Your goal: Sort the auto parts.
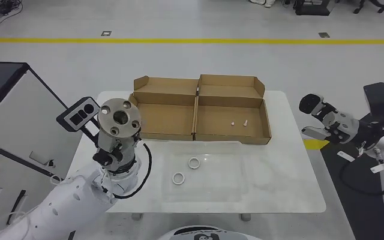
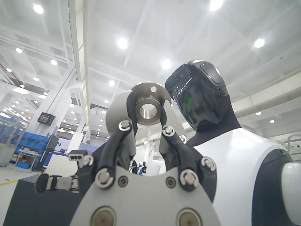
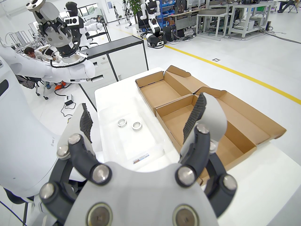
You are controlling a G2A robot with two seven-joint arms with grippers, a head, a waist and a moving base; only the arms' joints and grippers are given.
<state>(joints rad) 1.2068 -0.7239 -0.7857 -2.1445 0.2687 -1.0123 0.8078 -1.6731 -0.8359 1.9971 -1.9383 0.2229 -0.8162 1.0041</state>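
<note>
1. Flanged bushing (image 2: 148, 90) is sitting clamped between the jaws of the left gripper (image 2: 147, 112). The fingers are pressing on its round barrel from both sides, and its drilled flange is lying just past the fingertips.
2. The left gripper is pointing upward, holding the bushing high over the left edge of the table (image 1: 288, 180).
3. The right gripper (image 3: 142, 100) is hanging off the right side of the table with its jaws spread wide and nothing between them.
4. Two metal rings (image 3: 122, 123) (image 3: 136, 126) are lying side by side in a clear tray (image 1: 240, 180). They are ahead of the open right jaws and well apart from them, and also well apart from the left jaws.
5. Two cardboard boxes are standing open, touching each other, beyond the tray.
6. The right box (image 1: 231, 114) is lying nearer the right jaws and is holding two small white parts (image 1: 233, 124) (image 1: 245, 123).
7. The left box (image 1: 165, 117) is lying nearer the left jaws, close beside the raised bushing in the top view.
</note>
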